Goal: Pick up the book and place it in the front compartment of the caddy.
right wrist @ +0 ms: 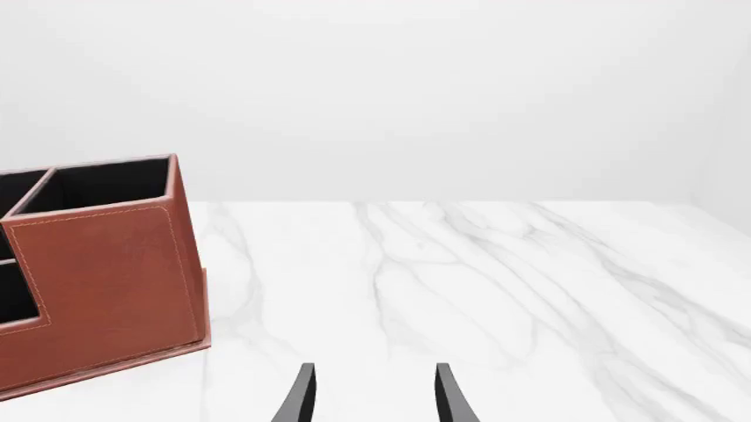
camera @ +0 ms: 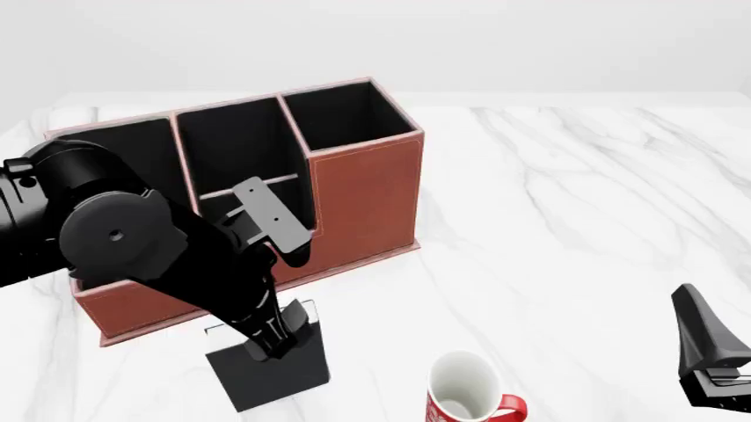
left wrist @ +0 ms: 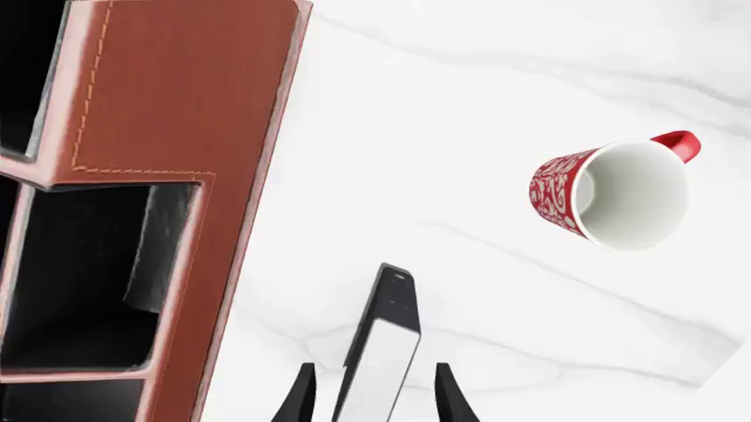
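Black cover and white page edge mark the book [left wrist: 382,347], which my left end effector [left wrist: 375,396] has between its two open fingers, one on each side, not yet gripped. It stands on edge, not flat, judged necessary for a thin item to enter a narrow pocket from above. In the front view the book [camera: 273,369] stands on the bench below the left arm, on the near side of the caddy [camera: 364,198] and not yet over it.

My right end effector [right wrist: 375,396] is released, fingers apart with nothing between them, parked low to the right, well apart from the work.

Near the book, a red-and-white mug [camera: 467,396] stands upright on the bench, clear of the path to the caddy.

Beyond, the front compartment [camera: 252,198] lies between the tall outer wall and the thin divider. It appears vacant. I judge grip, lift, carry forward and lowering remain.
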Action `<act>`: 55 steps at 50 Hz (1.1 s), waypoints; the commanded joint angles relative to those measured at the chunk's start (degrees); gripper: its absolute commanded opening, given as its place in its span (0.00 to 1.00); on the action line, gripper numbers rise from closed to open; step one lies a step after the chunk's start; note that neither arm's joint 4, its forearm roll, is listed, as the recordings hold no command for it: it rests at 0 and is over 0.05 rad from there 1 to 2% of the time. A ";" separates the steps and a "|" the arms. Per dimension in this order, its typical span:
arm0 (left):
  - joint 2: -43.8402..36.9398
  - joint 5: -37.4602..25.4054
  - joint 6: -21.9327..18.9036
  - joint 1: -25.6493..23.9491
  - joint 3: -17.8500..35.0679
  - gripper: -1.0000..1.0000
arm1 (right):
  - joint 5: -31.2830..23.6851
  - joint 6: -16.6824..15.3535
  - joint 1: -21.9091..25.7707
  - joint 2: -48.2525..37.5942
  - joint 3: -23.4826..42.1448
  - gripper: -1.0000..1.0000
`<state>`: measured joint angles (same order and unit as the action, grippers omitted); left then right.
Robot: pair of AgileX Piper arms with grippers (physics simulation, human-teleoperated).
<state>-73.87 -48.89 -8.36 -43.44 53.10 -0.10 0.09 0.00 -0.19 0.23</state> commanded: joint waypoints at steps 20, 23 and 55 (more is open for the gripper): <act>-2.87 6.28 0.21 0.39 -5.84 1.00 | -0.05 0.03 0.00 0.09 -0.02 1.00; -3.06 6.45 0.38 0.48 -5.97 1.00 | -0.06 0.01 0.00 0.08 -0.02 1.00; -5.35 2.70 -12.33 5.97 -2.00 0.00 | -0.05 -0.01 -0.01 0.09 -0.02 1.00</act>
<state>-78.82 -43.13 -12.37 -40.78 48.05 -0.10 0.09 0.00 -0.19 0.23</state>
